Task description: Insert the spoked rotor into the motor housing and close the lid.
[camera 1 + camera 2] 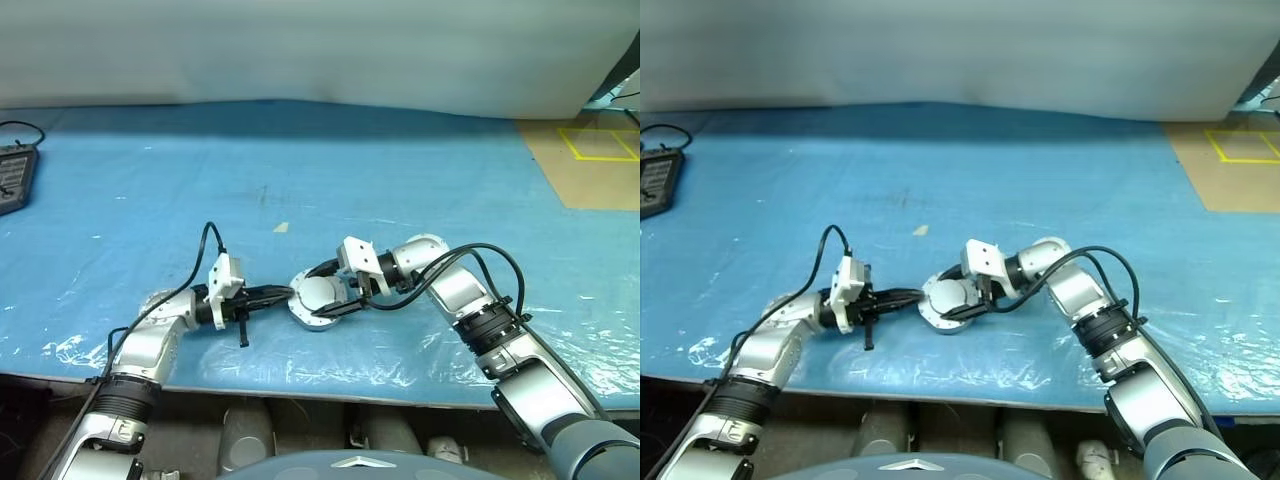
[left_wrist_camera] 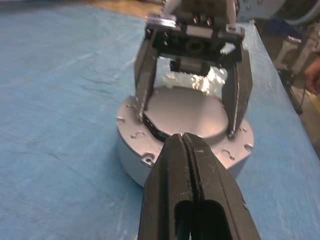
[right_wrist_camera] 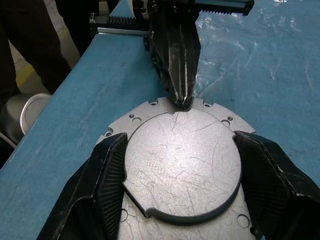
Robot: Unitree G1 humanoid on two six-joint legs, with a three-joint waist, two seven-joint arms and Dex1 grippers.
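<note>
Right hand straddles the lid; left hand, pinched together, touches its edge.

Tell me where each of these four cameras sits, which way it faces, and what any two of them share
Left eye and right eye views: on the head, facing forward and down over the blue table; both arms show, meeting at the lid.
Left wrist view: on the left arm, looking along the shut left gripper at the motor housing and the right gripper straddling the lid.
Right wrist view: on the right arm, looking down between its fingers at the lid.
Shared: both wrist views show the lid and the opposite gripper.
</note>
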